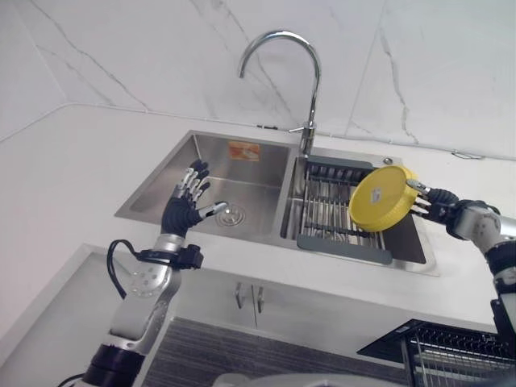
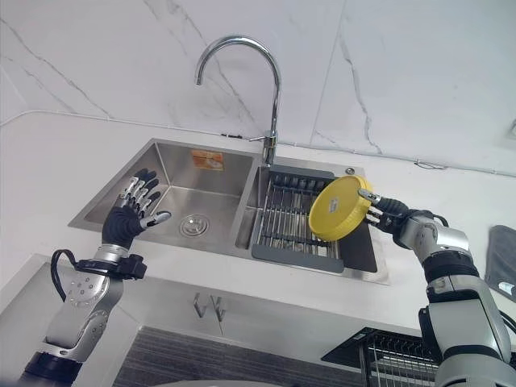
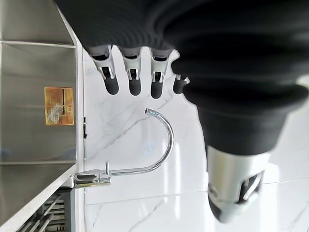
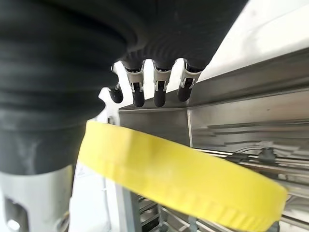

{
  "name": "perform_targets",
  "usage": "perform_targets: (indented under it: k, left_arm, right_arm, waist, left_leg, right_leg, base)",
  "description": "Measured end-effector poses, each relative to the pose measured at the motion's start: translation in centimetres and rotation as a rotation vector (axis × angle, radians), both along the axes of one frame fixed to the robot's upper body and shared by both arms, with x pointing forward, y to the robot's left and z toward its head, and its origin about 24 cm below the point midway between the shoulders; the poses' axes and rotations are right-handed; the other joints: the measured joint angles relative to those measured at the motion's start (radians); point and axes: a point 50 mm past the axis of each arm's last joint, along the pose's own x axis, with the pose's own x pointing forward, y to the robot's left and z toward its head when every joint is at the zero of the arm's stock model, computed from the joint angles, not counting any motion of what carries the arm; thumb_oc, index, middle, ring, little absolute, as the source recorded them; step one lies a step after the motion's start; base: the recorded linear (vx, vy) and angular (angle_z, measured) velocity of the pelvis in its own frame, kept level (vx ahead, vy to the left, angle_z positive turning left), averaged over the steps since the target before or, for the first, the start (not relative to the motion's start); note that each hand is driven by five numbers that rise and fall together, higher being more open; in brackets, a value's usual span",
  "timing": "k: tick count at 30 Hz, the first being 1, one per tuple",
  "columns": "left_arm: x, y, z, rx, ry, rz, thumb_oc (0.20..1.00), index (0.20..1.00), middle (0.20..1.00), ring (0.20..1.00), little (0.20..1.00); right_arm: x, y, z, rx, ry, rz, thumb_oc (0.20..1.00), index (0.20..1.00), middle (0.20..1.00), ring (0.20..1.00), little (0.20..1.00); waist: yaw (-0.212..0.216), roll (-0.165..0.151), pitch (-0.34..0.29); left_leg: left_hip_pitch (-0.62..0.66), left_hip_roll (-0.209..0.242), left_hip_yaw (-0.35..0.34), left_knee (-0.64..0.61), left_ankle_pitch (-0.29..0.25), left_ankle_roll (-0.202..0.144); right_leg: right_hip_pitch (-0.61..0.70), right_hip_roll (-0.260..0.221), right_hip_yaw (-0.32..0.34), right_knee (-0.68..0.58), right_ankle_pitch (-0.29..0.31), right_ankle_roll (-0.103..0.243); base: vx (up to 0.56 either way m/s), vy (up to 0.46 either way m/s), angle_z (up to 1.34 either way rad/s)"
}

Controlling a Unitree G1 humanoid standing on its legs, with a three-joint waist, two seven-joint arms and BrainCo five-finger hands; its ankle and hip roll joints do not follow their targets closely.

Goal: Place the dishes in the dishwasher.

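The right hand (image 1: pixel 436 203) pinches a yellow plate (image 1: pixel 381 197) above the sink's rack (image 2: pixel 292 216). Its wrist view shows the plate's rim edge-on. The left hand (image 1: pixel 184 203) hovers spread over the left basin (image 1: pixel 234 181).

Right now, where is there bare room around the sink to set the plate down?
The left basin is bare apart from its drain, and the left hand hovers open there. Counter left of the sink is free. The right basin is crowded: the rack fills it, under the yellow plate in the right hand.

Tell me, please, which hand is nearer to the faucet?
Right, though not by much. The right hand holds the yellow plate over the drying rack, just right of the faucet. The left hand hovers open over the far left basin.
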Motion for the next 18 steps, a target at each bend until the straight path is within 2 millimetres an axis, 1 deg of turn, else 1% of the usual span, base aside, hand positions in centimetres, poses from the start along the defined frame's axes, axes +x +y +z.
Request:
perform_targets:
  k: [5,10,12,18]
  left_arm:
    - [0.09,0.19,-0.52,0.002,0.023,0.012,1.000,1.000,1.000,1.000,1.000]
    - [0.11,0.22,-0.51,0.004,0.023,0.014,1.000,1.000,1.000,1.000,1.000]
    - [0.12,0.21,-0.54,0.004,0.026,0.014,1.000,1.000,1.000,1.000,1.000]
    - [0.13,0.22,-0.56,0.006,0.029,0.014,1.000,1.000,1.000,1.000,1.000]
  right_arm:
    - [0.49,0.07,0.74,0.001,-0.016,0.014,1.000,1.000,1.000,1.000,1.000]
    - [0.44,0.07,0.64,-0.017,-0.002,0.025,1.000,1.000,1.000,1.000,1.000]
    - [0.38,0.25,0.25,-0.046,0.033,0.041,1.000,1.000,1.000,1.000,1.000]
    - [0.36,-0.11,0.24,-0.058,0.049,0.025,1.000,1.000,1.000,1.000,1.000]
  waist:
    - [0.003,0.001,-0.001]
    - [0.007,0.001,-0.001]
    - [0.007,0.001,-0.001]
    - [0.011,0.002,-0.001]
  left_leg:
    - [0.001,0.000,-0.003,0.000,0.001,-0.001]
    - [0.002,0.000,-0.007,0.000,0.002,-0.001]
    - [0.002,0.000,-0.008,0.000,0.002,-0.001]
    - [0.001,0.000,-0.012,0.000,0.004,-0.001]
  right_leg:
    - [0.001,0.000,-0.001,0.000,0.000,0.000]
    - [0.005,0.000,-0.005,0.000,0.000,0.000]
    - [0.006,0.000,-0.005,0.000,0.000,0.000]
    - [0.007,0.000,-0.008,0.000,0.000,0.000]
  base:
    - [0.00,0.000,0.00]
    - [0.00,0.001,0.01]
    - [0.00,0.000,0.00]
    - [0.00,0.000,0.00]
